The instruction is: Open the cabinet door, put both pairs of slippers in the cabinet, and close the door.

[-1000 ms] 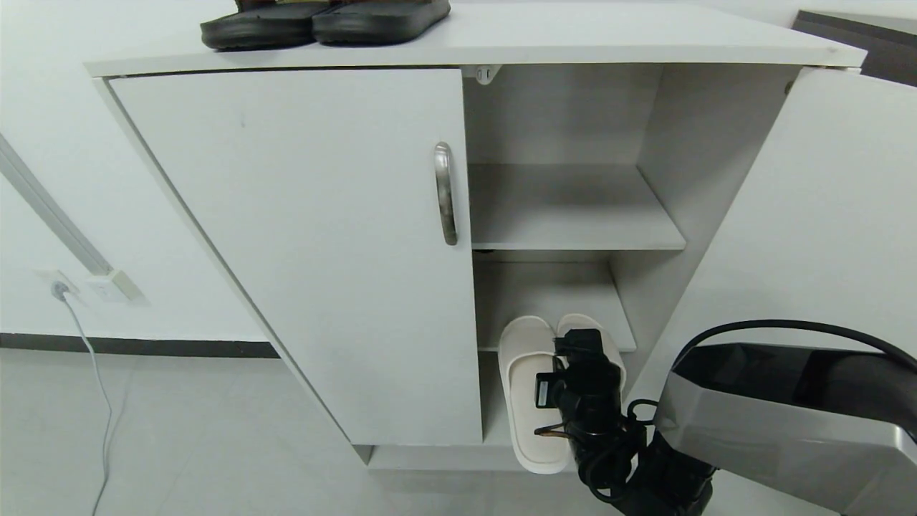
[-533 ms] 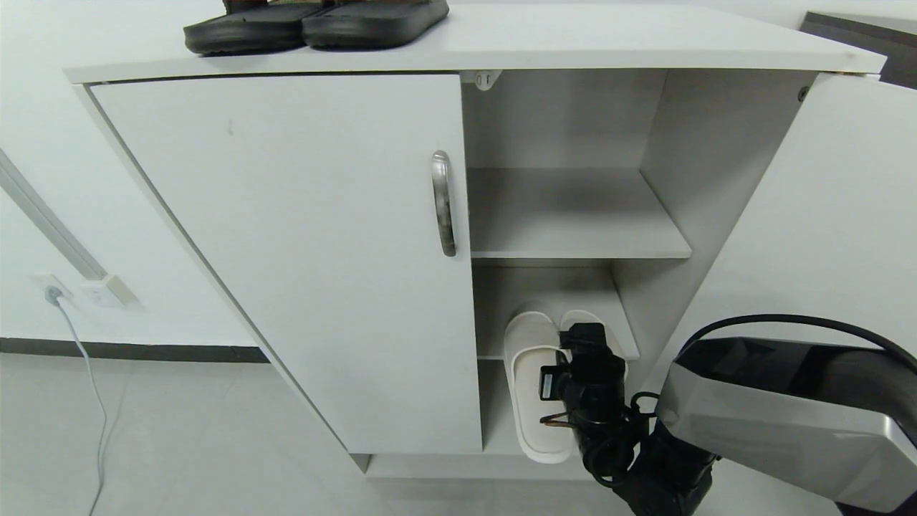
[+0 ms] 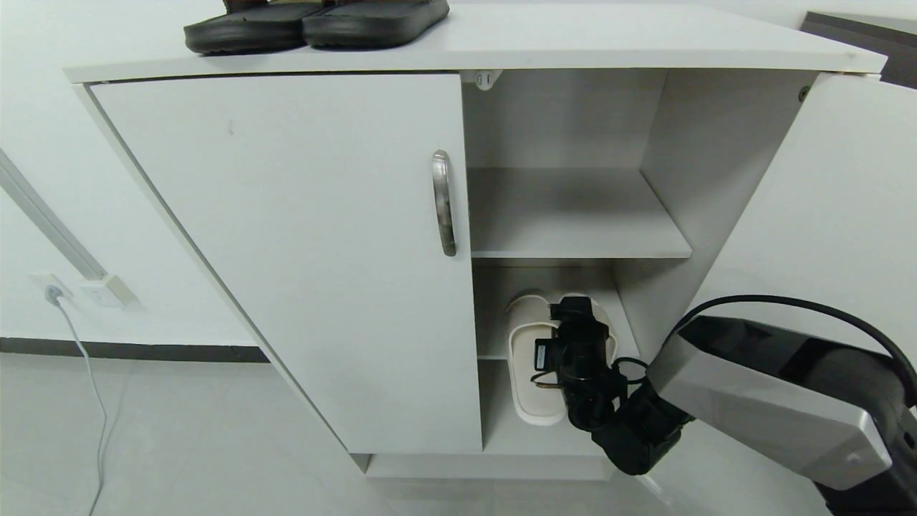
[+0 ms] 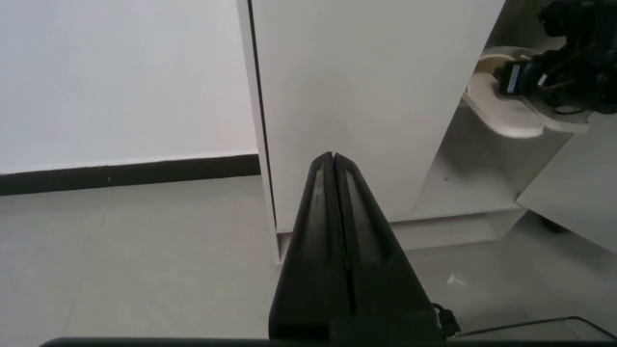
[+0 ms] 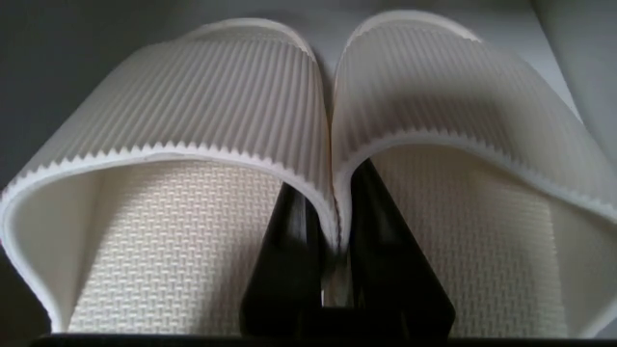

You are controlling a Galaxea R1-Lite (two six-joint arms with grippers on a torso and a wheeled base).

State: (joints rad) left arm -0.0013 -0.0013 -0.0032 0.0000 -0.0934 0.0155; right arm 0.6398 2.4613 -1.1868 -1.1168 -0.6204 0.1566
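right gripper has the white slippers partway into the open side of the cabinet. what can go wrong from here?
1. The white slippers' heels overhang the front edge of the shelf under them; released here, they could tip out and block the door from closing.
2. The right gripper pinches only the pair's two inner edges, so one slipper may slip free during the push.
3. The slipper nearer the closed left door sits close to its edge and could snag.

Black slippers [image 3: 372, 21] cut by top edge
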